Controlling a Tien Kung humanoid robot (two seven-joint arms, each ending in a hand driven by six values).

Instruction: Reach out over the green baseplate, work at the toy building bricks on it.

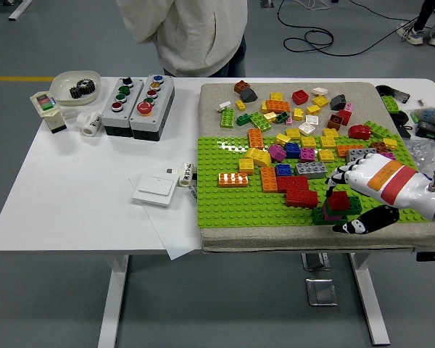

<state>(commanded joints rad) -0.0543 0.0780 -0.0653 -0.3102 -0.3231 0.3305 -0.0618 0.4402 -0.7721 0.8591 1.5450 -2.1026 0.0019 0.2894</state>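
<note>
The green baseplate [232, 203] lies on a grey mat and carries many loose and stacked bricks. Near its front right, a dark red brick [338, 200] sits on a small green and purple stack [325, 214]. My right hand [341, 206], white with black fingers, reaches in from the right and brackets that brick. Its fingers [338, 181] curl over the brick's far side. The thumb [359, 225] lies on the near side, a little apart from the stack. A larger red brick [300, 197] stands just left of it. The left arm is out of view.
A heap of mixed bricks [297, 109] covers the mat's far half. Two button boxes [138, 101], a white bowl with a gear [76, 87], a wall switch [154, 190] and paper lie on the table's left. A person in a pale hoodie [188, 29] stands at the far side.
</note>
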